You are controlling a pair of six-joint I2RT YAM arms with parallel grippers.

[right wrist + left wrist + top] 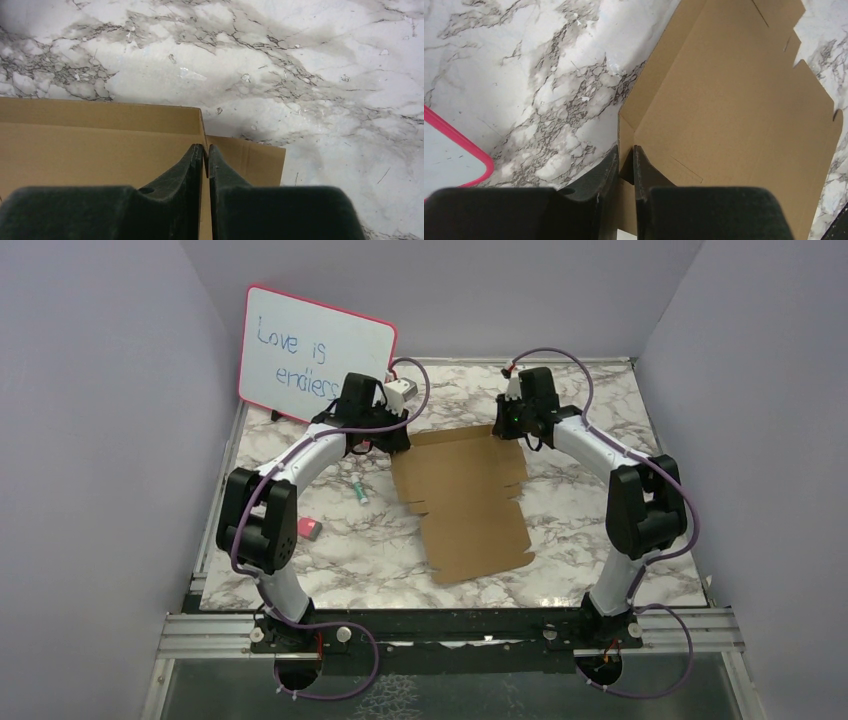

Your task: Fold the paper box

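The paper box (470,505) is a brown die-cut cardboard sheet lying mostly flat in the middle of the marble table, with its far strip folded up. My left gripper (398,440) is at the sheet's far left corner. In the left wrist view its jaws (625,152) stand almost together, with the raised side flap (626,131) of the cardboard (734,115) between them. My right gripper (505,428) is at the far right corner. In the right wrist view it (206,150) pinches the upright edge (202,125) where the raised wall (100,117) meets a small end tab (252,160).
A pink-framed whiteboard (315,355) leans at the back left, and its corner shows in the left wrist view (454,155). A small green tube (360,492) and a pink eraser (310,530) lie left of the sheet. Grey walls enclose the table.
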